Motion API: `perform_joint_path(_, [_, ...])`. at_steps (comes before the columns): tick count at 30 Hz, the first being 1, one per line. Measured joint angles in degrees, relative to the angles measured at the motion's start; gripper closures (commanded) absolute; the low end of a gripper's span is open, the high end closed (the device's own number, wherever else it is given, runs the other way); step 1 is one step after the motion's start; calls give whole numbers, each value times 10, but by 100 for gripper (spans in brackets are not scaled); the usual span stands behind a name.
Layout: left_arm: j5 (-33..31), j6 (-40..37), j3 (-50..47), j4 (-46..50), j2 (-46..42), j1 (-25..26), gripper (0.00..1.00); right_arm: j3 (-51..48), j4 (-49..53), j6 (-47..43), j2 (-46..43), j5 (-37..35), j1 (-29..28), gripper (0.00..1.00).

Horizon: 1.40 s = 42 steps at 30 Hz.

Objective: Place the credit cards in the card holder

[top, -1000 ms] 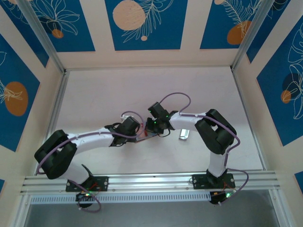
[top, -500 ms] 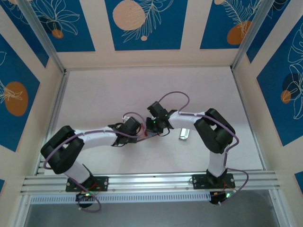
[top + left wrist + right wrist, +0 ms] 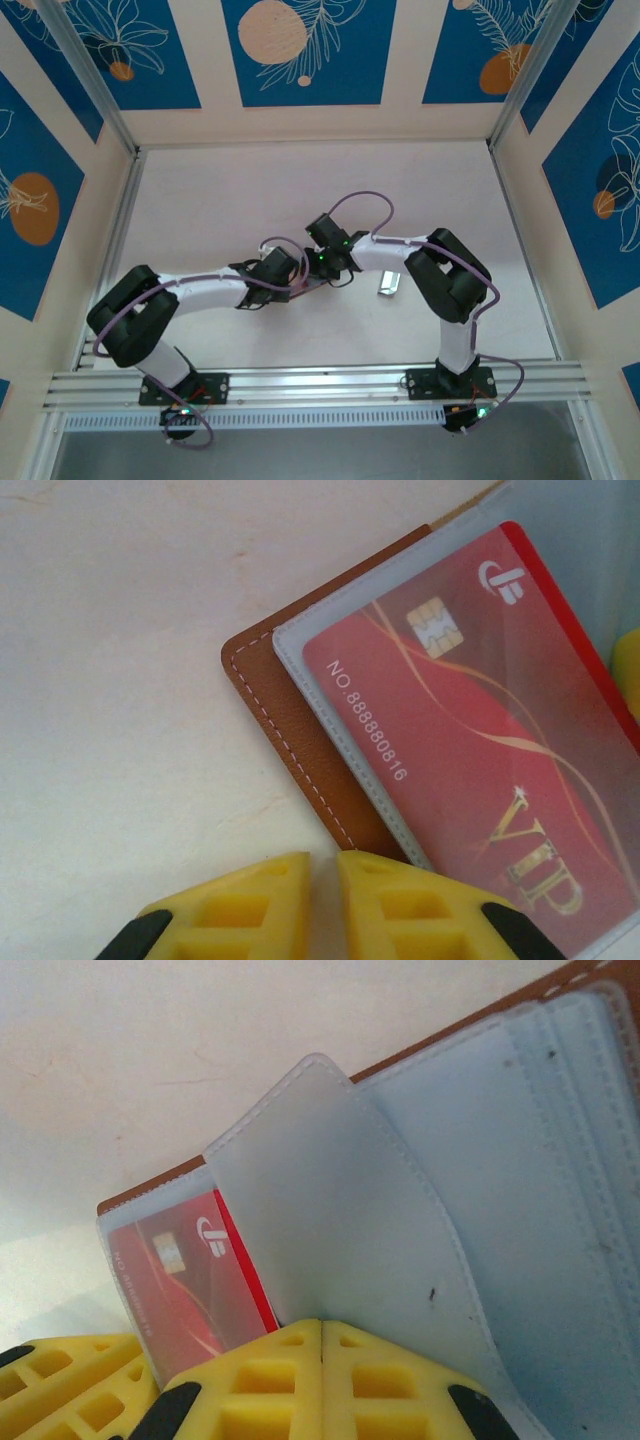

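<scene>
The card holder (image 3: 290, 742) lies open on the table, brown with white stitching. A red credit card (image 3: 470, 740) sits inside its outermost clear sleeve. My left gripper (image 3: 322, 860) is at the holder's edge with its jaws nearly together; one finger lies over the brown rim and nothing shows in the slit. My right gripper (image 3: 321, 1325) is shut, its tips against a lifted clear sleeve leaf (image 3: 330, 1190), with the red card (image 3: 190, 1280) to its left. From above, both grippers (image 3: 297, 285) (image 3: 314, 274) meet over the holder (image 3: 309, 288). A silvery credit card (image 3: 389, 284) lies further right.
The pale table (image 3: 220, 200) is fenced by metal rails and patterned blue walls (image 3: 300, 50). The right arm's elbow (image 3: 450, 280) hangs just right of the silvery card. Further sleeve leaves (image 3: 560, 1160) fan out to the right in the right wrist view.
The left arm's elbow has swung rightward and forward. The right wrist has crept slightly left and away. Both grippers stay at the holder.
</scene>
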<state>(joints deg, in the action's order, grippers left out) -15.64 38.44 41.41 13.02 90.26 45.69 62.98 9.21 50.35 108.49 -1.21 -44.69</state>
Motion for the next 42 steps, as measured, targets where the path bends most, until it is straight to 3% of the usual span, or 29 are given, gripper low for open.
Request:
perform_joint_path(14, [0, 0, 3, 3, 2, 0, 85, 4, 21, -14, -10, -50, -21, 100])
perform_joint_path(17, [0, 0, 3, 3, 2, 0, 85, 12, 63, -38, -27, -48, -21, 95])
perform_joint_path(22, [0, 0, 3, 3, 2, 0, 85, 72, 150, -96, -71, -68, -11, 75])
perform_joint_path(30, [2, -5, 3, 1, 2, 0, 85, 112, 266, -151, -103, -157, 26, 64])
perform_joint_path(37, [2, -11, 3, 1, 3, 0, 86, 111, 311, -161, -50, -205, 35, 64])
perform_joint_path(40, [2, -11, 3, 1, 3, 0, 86, 111, 318, -163, -26, -214, 33, 70])
perform_joint_path(42, [2, -11, 3, 1, 3, 0, 86, 111, 320, -166, -16, -215, 32, 79])
